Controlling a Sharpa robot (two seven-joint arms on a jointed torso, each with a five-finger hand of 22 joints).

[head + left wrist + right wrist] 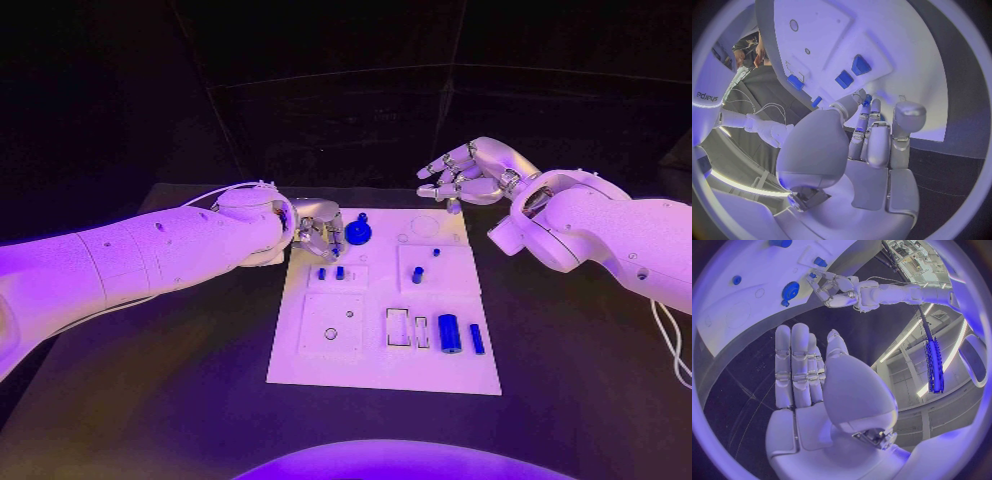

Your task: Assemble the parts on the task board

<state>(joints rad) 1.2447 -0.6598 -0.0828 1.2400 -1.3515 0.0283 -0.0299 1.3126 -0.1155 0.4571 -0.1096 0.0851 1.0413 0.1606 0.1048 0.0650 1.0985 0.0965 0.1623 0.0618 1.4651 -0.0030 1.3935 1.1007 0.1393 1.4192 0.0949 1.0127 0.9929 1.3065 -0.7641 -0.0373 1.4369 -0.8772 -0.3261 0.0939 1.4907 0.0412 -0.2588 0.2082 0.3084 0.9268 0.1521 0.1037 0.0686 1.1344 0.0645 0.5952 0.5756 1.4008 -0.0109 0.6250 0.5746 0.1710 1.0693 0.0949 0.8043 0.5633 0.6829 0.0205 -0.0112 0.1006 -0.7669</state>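
The left robot hand (317,232) sits at the far left corner of the task board (378,375), fingers curled down toward the board surface beside a round blue part (358,234). Whether the fingertips pinch anything cannot be told; the left wrist view shows the fingers (869,131) lying close together and extended over the board, with a small blue piece at their tips. The right robot hand (464,174) hovers beyond the far right corner of the board, off the white plate, with its fingers spread loosely and nothing in them; the right wrist view shows the fingers (792,365) straight and side by side above the dark counter (173,380).

The task board lies in the middle of the counter. Two small blue pegs (330,272) stand in the left middle panel. Another blue peg (417,275) stands in the right middle panel. A blue cylinder (449,333) and a thinner blue bar (476,339) lie at the near right of the board, next to rectangular recesses (398,327).
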